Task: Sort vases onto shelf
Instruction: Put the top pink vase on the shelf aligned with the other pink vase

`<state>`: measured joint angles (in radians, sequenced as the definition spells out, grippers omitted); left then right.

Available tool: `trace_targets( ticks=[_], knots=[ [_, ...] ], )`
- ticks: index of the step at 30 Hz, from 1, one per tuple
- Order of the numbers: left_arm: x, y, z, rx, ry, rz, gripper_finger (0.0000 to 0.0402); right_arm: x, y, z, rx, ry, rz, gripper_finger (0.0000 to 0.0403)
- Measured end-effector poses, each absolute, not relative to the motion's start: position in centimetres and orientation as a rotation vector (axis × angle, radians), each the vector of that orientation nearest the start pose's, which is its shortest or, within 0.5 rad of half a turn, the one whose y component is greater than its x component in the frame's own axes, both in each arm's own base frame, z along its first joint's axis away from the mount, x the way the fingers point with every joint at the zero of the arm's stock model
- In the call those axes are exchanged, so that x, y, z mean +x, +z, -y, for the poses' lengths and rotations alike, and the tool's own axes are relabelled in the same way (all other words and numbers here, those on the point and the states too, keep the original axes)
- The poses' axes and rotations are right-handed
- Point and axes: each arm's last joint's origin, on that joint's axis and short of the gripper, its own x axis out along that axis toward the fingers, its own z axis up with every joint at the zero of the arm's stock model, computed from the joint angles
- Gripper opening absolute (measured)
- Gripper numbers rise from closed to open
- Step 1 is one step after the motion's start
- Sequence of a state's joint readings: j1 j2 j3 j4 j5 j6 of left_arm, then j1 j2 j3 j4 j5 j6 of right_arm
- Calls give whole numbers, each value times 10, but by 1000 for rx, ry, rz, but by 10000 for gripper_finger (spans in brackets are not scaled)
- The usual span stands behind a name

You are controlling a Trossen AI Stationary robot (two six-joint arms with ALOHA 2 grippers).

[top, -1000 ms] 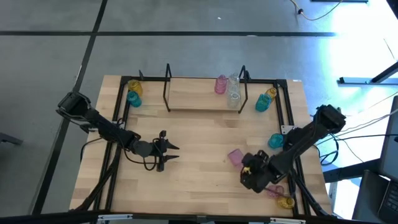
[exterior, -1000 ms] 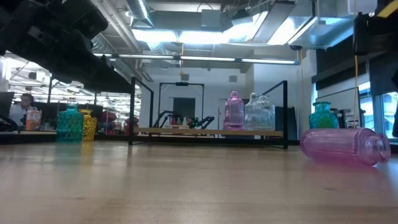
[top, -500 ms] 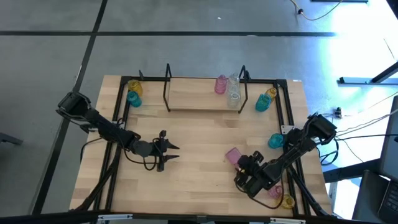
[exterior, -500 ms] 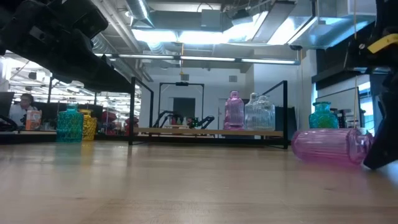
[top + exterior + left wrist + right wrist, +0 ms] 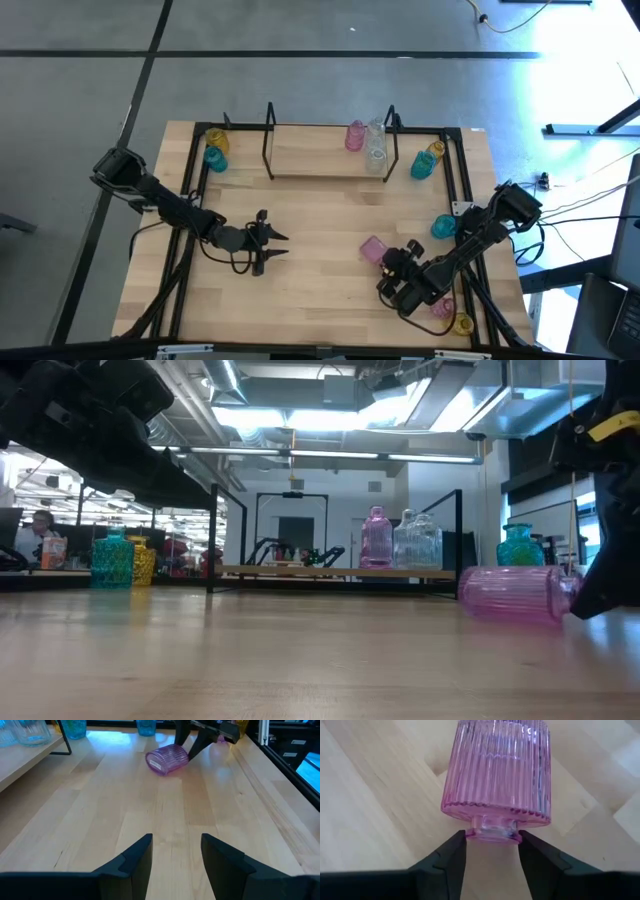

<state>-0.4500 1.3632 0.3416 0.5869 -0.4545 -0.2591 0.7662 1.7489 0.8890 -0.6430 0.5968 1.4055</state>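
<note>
A pink vase (image 5: 372,247) lies on its side on the table, right of centre, its neck toward the near right. My right gripper (image 5: 492,845) is shut on that neck. My left gripper (image 5: 283,246) stands open above the table's left middle, pointing at the pink vase (image 5: 166,759), with nothing between its fingers. The shelf (image 5: 320,160) stands at the far edge. A pink vase (image 5: 354,136) and clear vases (image 5: 376,148) stand upright on the shelf's right end. My right gripper pinches the pink vase's short neck (image 5: 475,834), just below its shoulder, between its two fingers. The fingers slant down from the table's near right and point along the vase's length. The vase lies on its side (image 5: 510,593) on the tabletop.
Teal (image 5: 214,158) and yellow (image 5: 217,139) vases stand at the far left. Teal (image 5: 421,167) and yellow (image 5: 434,151) ones stand right of the shelf, and another teal one (image 5: 443,227) by the right edge. A pink (image 5: 443,308) and a yellow (image 5: 460,324) vase lie near right.
My right gripper has sunk and tipped further downward, moving toward the table's left onto the pink vase's neck. The vase has slid a little toward the table's left, still on its side.
</note>
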Motion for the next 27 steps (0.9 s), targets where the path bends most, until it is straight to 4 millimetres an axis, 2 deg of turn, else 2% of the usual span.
trace_targets(
  ticks=[22, 27],
  knots=[
    [212, 145, 88, -65, 55, -388, 162, 215, 128, -180, 231, -638, -815, 162],
    [212, 145, 88, -64, 55, -389, 162, 215, 129, -180, 209, -635, -808, 133]
  ],
)
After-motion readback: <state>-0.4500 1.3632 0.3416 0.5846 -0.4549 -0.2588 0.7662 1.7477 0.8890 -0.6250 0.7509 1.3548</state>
